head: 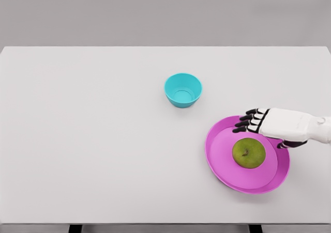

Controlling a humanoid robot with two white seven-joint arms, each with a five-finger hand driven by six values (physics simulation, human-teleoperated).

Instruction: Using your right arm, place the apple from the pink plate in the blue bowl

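Note:
A green apple [249, 153] lies in the middle of the pink plate [220, 160] at the right front of the white table. The blue bowl [183, 90] stands upright and empty, farther back and to the left of the plate. My right hand [252, 123] comes in from the right edge and hovers over the plate's back rim, just behind the apple. Its dark-tipped fingers [243, 123] point left, relaxed and holding nothing; the thumb [286, 144] hangs to the apple's right. The left arm is out of view.
The white table [93, 140] fills most of the view, with its front edge near the bottom of the picture and a grey wall behind it.

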